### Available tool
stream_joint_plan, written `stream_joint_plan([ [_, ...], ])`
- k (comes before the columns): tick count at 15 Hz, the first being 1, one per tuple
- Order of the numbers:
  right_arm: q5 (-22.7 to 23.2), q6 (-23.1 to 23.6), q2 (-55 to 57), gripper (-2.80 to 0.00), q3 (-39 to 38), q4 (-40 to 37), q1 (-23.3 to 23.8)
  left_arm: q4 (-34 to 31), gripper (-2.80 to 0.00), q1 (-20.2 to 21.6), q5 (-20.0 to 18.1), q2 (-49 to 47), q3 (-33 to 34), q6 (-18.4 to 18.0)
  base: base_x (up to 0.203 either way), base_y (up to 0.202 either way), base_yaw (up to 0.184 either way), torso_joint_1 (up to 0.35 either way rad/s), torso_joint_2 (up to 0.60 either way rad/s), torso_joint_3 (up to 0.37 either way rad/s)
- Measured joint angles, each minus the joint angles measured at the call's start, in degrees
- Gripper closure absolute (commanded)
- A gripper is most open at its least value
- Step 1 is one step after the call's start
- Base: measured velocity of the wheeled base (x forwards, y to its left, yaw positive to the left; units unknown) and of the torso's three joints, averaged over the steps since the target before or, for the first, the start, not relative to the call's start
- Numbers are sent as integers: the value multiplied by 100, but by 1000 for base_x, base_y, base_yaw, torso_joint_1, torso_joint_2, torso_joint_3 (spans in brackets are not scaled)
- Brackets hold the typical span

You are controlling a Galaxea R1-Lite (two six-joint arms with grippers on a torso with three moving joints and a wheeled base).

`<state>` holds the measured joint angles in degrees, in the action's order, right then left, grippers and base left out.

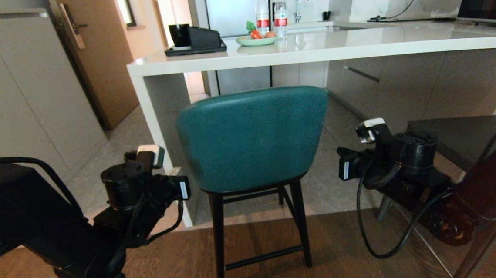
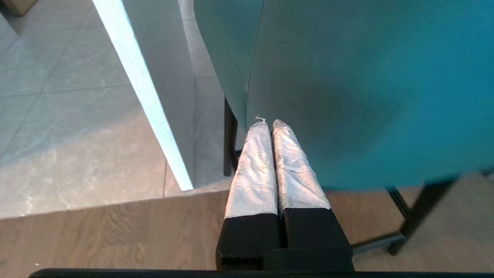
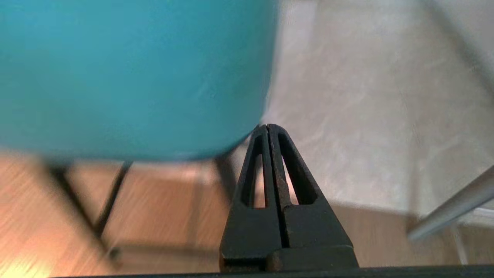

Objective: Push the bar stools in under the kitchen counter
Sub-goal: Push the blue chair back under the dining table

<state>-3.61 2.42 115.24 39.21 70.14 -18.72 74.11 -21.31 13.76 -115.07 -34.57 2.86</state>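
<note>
Both grippers, left (image 2: 269, 124) and right (image 3: 267, 127), sat fingers closed at the teal stool's (image 1: 252, 138) back edges; best pushed evenly, straight under the surface (image 1: 355, 46).

Teal stool (image 1: 252, 138) in smooth matt leather; kitchen counter (image 1: 355, 46) glossy stone; floor (image 1: 174, 270) grained wood.

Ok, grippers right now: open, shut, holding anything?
Left gripper: shut, empty, tips at the teal stool back's lower edge.
Right gripper: shut, empty, beside the stool back's other edge.
</note>
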Motion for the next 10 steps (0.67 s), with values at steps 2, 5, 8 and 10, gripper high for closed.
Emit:
stream_joint_plan([
  [2,-50,-17,-401,0,-533,-28,-383,430,0,-80,0,74,370,3,0,0,0,0,0,0],
  [5,-159,-22,-751,0,-691,-110,-711,474,0,-225,4,159,343,-19,0,0,0,0,0,0],
  [8,-169,-196,-1143,0,-734,-501,-1139,506,0,-479,10,384,417,37,0,0,0,0,0,0],
  [10,-244,-517,-1341,0,-619,-871,-1318,557,0,-594,6,484,467,82,0,0,0,0,0,0],
])
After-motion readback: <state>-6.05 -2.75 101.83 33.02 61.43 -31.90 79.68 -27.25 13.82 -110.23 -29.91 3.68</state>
